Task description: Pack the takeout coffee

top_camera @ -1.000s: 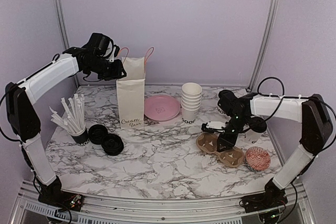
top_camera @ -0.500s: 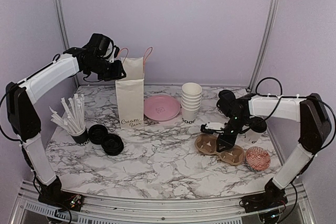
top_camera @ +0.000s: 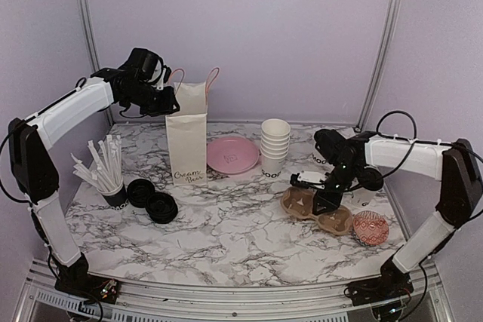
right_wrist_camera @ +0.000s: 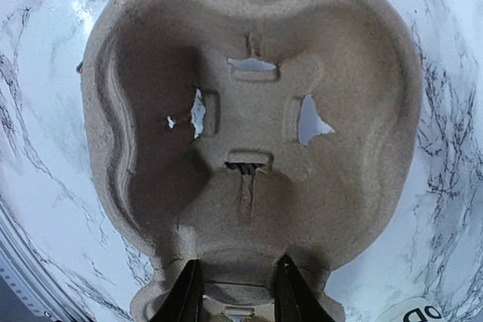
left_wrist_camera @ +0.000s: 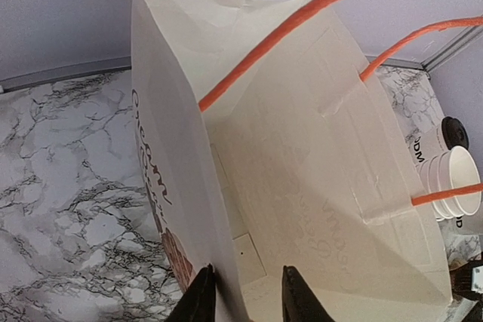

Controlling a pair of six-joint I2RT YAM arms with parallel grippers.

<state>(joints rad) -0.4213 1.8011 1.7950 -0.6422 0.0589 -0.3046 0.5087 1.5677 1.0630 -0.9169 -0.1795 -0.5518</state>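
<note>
Two lidded coffee cups (left_wrist_camera: 451,132) that I can spot: one back right on the desk (top_camera: 226,239), beside the cup stack (top_camera: 275,145), one at the right by the right pincer. Right pincer (right_wrist_camera: 238,277) pinches the two-well cup carrier (top_camera: 296,203) at its narrow waist. Left pincer (left_wrist_camera: 245,280) sits spread astride the paper bag (top_camera: 189,141) wall. Two loose lids (top_camera: 161,207) front left.

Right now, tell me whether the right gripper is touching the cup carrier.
Touching. In the right wrist view the right gripper has both fingers pressed against the cup carrier at its narrow waist, no gap.
</note>
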